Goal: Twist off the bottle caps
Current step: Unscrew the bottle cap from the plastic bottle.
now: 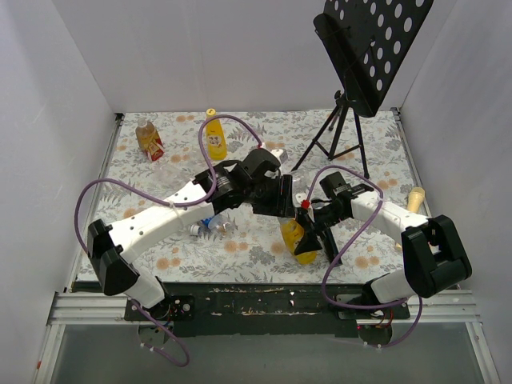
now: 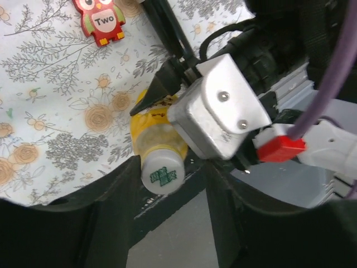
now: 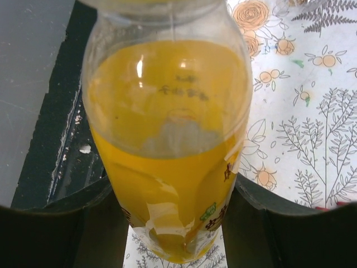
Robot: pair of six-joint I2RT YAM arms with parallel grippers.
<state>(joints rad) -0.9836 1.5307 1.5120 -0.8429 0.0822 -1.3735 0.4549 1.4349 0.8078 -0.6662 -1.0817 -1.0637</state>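
My right claw (image 3: 173, 195) is clamped on the juice bottle (image 3: 167, 139), with 1 finger on each side of its yellow body. I hold it tilted above the near part of the table (image 1: 248, 252), right of centre, with the neck pointing toward my left arm. My left claw (image 2: 170, 187) sits over that neck, with the white cap (image 2: 162, 173) between its 2 fingers. That claw is narrow but not pinching: 1 finger looks to touch the cap, and the other stands off it with a thin gap. The cap sits on the neck.

At the back of the table a 2nd yellow bottle (image 1: 214, 140) stands upright, and a brown bottle (image 1: 149, 138) stands well to its left. Clear bottles (image 1: 210, 226) lie beside my left arm. A music stand (image 1: 364, 48) rises at the back right.
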